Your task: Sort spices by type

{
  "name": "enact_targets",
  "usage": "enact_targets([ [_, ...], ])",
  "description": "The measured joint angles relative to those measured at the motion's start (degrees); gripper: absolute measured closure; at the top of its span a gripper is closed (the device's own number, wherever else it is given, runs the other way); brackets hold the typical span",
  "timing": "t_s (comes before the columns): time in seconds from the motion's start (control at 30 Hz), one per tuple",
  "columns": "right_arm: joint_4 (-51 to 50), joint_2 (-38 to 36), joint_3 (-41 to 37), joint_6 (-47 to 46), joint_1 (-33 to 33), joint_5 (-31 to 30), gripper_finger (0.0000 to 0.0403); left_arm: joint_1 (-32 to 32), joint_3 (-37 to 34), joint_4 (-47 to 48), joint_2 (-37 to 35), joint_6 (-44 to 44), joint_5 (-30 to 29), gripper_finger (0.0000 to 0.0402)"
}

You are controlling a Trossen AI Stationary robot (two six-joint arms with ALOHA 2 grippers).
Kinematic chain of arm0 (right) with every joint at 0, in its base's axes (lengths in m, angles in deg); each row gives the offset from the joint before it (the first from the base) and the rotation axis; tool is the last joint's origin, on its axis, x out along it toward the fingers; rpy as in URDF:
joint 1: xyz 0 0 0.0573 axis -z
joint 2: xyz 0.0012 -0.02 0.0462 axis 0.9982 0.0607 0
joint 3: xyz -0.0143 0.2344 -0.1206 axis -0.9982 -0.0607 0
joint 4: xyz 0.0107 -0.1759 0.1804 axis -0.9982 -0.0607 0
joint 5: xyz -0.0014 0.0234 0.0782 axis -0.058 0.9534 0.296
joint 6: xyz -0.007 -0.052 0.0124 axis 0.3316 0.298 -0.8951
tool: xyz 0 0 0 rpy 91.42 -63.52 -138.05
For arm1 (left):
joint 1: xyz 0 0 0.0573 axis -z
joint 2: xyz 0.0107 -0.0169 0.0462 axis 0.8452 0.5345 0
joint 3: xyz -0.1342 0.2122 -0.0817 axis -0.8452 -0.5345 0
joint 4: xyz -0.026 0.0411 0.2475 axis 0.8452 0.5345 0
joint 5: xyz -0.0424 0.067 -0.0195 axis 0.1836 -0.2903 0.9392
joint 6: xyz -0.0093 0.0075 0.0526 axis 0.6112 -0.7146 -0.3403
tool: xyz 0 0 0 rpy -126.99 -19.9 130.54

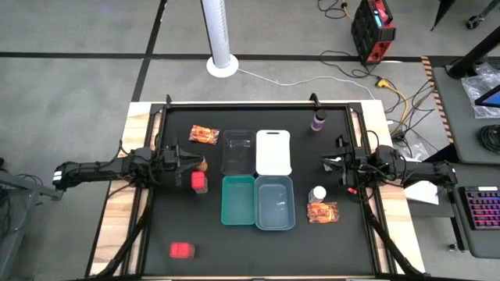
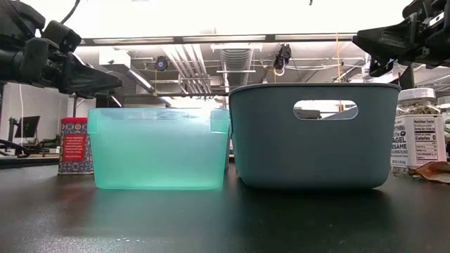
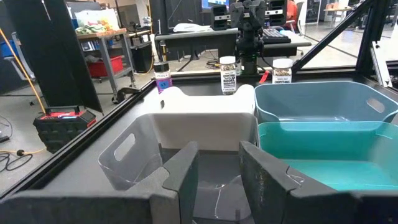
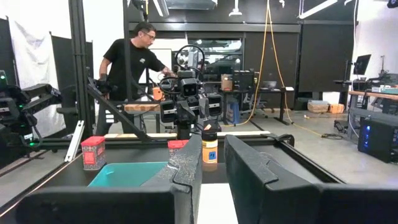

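Both grippers hover open above the table and touch nothing. My left gripper (image 1: 195,161) (image 3: 217,168) is raised at the clear tray's left side. A brown-capped bottle (image 1: 205,164) (image 4: 210,147) stands just below its tips, and a red box (image 1: 199,181) stands beside that. My right gripper (image 1: 328,163) (image 4: 211,163) is raised right of the white tray. Below it, nearer the front, a white-capped jar (image 1: 316,193) (image 2: 417,130) stands by an orange-red packet (image 1: 322,212). A purple bottle (image 1: 318,120), another packet (image 1: 205,134) and a second red box (image 1: 182,250) sit apart. A second jar (image 3: 282,70) shows only in the left wrist and low views.
Four trays sit together mid-table: clear (image 1: 237,151), white (image 1: 273,152), teal (image 1: 238,200) and grey-blue (image 1: 274,202). A black frame rails the mat's edges. A person (image 4: 134,59) stands beyond the table's left side. Bare mat lies along the near edge, except for a red box at the left.
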Motion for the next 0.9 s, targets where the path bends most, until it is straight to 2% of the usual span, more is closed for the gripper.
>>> enact_targets([
  [0.13, 0.02, 0.0, 0.0, 0.0, 0.0, 0.0, 0.0344, 0.0, 0.0, -0.14, 0.02, -0.38, 0.0, 0.0301],
  [0.23, 0.02, 0.0, 0.0, -0.51, 0.0, 0.02, 0.0344, 0.05, 0.01, -2.38, 0.0, 9.11, 0.17, 0.0301],
  [0.3, 0.03, 0.0, 0.0, -4.8, 0.0, 0.03, 0.0344, 0.02, 0.02, -4.87, 0.0, 15.15, -0.56, 0.0301],
  [0.37, 0.48, 0.0, 0.0, -11.54, 0.0, 0.0, 0.0344, -0.02, 0.02, -8.46, -0.01, 17.31, -1.7, 0.0301],
  [0.57, 6.1, 1.89, 0.0, -15.84, -0.78, 2.1, 0.0344, -0.02, 0.07, -20.69, -0.01, 24.01, -1.57, 0.0301],
  [0.67, 7.04, 3.9, 0.66, -16.43, -1.03, 0.75, 0.0344, -0.02, 0.07, -24.8, 0.02, 29.77, -1.59, 0.0301],
  [0.9, 3.17, 14.35, 8.16, -16.42, -1.02, -4.51, 0.0344, -0.07, 0.07, -25.89, 0.2, 29.64, -3.65, 0.0301],
])
